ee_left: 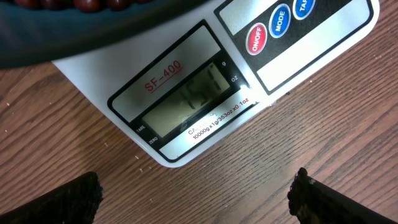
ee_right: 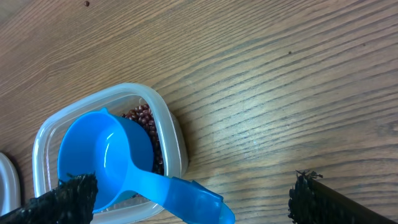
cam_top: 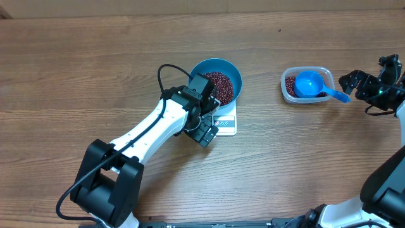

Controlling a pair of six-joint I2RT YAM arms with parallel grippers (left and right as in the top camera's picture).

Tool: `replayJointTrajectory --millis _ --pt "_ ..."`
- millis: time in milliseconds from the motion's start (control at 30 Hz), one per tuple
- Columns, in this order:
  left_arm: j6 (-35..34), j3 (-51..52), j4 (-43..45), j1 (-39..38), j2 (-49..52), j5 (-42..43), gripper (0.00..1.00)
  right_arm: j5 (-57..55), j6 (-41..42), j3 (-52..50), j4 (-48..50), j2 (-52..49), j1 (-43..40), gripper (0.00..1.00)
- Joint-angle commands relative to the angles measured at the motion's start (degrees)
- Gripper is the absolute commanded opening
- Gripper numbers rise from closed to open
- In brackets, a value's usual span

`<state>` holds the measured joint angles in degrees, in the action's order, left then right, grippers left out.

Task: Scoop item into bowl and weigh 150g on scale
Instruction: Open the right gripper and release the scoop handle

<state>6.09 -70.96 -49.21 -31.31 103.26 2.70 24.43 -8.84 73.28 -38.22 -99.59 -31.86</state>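
The bowl [cam_top: 212, 65], part-filled with beans [cam_top: 219, 84], is seated on the scale [cam_top: 226, 124]. The left claw [ee_left: 194, 193] and right claw [ee_right: 193, 191] are held open, empty. Risk: the scale may be nudged by the nearby left claw and the reading falsified.

blue scoop [cam_top: 309, 83] in clear tub [cam_top: 326, 73], wood table [cam_top: 95, 63]

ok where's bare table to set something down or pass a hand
Bare wood: between the bowl and the tub, the far strip behind both, and the near side right of the scale. Crowded: the scale's front, where the open left gripper hangs, and the tub's right, by the scoop handle and open right gripper.
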Motion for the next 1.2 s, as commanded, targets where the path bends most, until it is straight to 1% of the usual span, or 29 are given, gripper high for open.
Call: replayJointTrajectory --millis 0,1167 --pt "-0.5 0.4 0.2 -0.2 0.1 -0.3 1.0 -0.4 -0.2 1.9 0.2 0.8 0.0 1.0" --pt "-0.5 0.4 0.2 -0.2 0.1 -0.3 1.0 -0.4 -0.2 1.9 0.2 0.6 0.0 1.0"
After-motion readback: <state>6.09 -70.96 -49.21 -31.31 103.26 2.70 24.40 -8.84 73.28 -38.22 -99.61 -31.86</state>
